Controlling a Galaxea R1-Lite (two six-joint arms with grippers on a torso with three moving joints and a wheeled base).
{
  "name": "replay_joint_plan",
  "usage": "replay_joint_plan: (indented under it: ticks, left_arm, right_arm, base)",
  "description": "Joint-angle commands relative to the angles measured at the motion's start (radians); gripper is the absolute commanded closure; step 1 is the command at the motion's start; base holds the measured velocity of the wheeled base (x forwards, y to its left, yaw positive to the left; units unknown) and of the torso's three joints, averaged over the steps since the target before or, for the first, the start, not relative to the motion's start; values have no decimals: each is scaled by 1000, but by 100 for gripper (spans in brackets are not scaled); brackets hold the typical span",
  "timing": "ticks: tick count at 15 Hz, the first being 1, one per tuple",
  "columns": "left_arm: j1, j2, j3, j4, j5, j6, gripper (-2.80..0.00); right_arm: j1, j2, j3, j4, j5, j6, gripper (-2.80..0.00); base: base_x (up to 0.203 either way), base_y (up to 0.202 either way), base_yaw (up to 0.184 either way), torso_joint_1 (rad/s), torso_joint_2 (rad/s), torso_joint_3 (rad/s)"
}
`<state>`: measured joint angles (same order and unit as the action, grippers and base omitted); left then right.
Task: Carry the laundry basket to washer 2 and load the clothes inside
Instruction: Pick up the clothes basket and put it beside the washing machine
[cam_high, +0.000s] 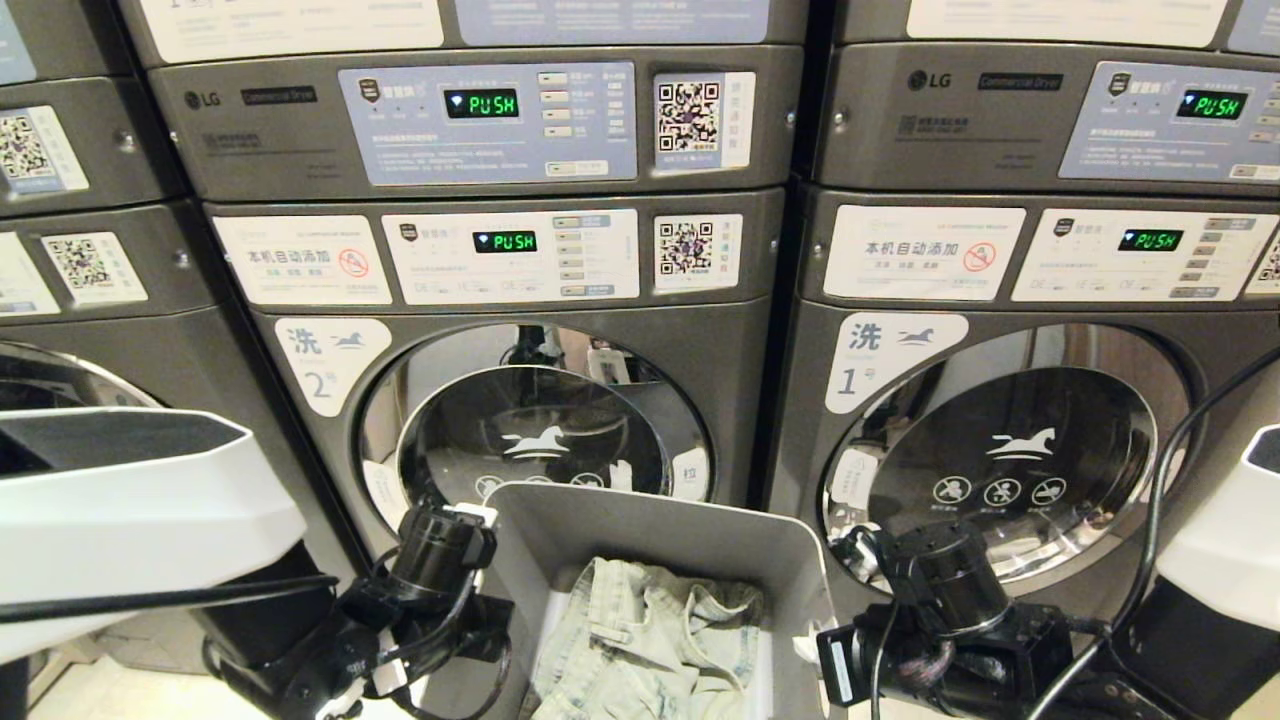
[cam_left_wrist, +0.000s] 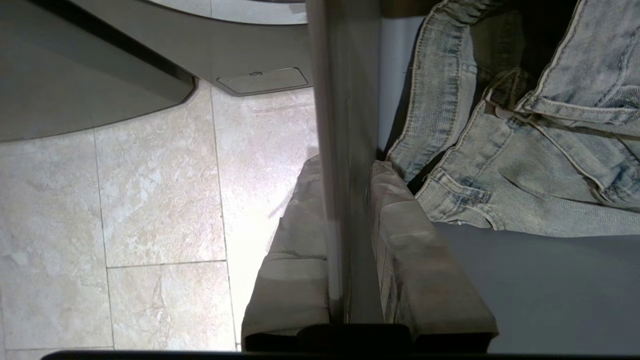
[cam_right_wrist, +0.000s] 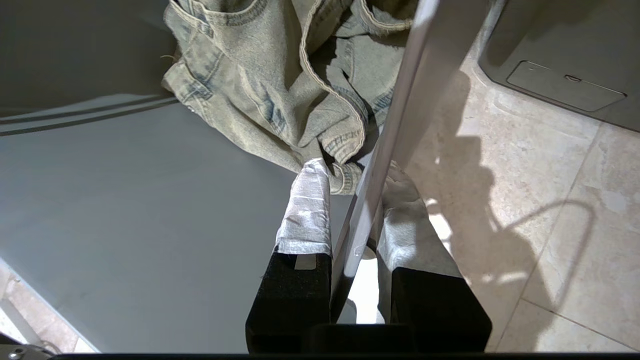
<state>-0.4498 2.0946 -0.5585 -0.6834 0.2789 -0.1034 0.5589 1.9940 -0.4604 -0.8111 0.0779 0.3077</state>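
A: Head view: I have the laundry basket (cam_high: 660, 530) at six o'clock below washer 2 (cam_high: 530, 440), the clothes (cam_high: 650, 630) inside.

B: Wrists?

A: Left gripper (cam_left_wrist: 350, 240) and right gripper (cam_right_wrist: 355, 210) each pinch a basket wall. Carrying's finished, I judge; next set down, open the door

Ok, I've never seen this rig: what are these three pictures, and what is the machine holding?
A two-armed robot. The wide picture looks down from its head; the other two come from cameras on each wrist. The left gripper and right gripper are each shut on a side wall of the laundry basket, one finger inside and one outside. The clothes, pale denim, lie in the basket. Ahead is washer 2, door closed, with washer 1 beside it. Tiled floor shows below.
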Motion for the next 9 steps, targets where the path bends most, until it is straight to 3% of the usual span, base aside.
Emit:
replay_joint_plan:
  ticks: [1, 9]
  left_arm:
    - [-1, 8, -1, -2, 2, -2, 0]
    - [-1, 29, -7, -2, 0, -11, 0]
  right_arm:
    - [1, 2, -3, -5, 0, 1, 0]
    - [2, 11, -7, -5, 2, -9, 0]
  base:
    - [0, 0, 0, 0, 0, 0]
    - [0, 0, 0, 0, 0, 0]
